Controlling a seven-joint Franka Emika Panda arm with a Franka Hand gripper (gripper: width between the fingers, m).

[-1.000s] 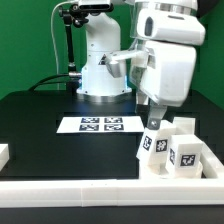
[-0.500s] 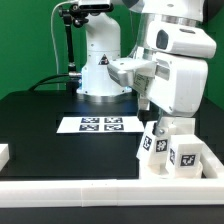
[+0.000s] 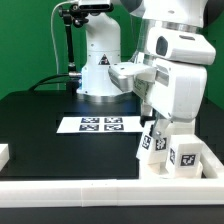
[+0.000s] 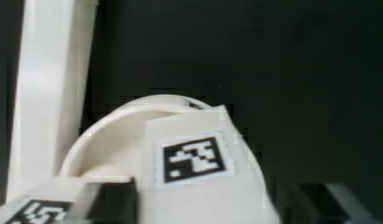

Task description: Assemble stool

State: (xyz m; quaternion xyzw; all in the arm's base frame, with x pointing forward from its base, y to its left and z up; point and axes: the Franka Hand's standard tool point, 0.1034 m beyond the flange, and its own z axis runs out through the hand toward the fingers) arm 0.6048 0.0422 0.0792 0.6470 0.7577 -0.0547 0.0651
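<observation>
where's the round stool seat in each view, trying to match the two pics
Exterior view: the seat sits low at the exterior view's right, among tagged legs, under the gripper.
Wrist view: the seat fills the lower middle, its curved rim arching behind a tagged leg.
Shared landmark: the white border rail.

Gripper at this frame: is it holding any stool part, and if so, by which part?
Not yet. The gripper is down among the stool parts, with a tagged leg between its fingers, but no frame shows contact.
</observation>
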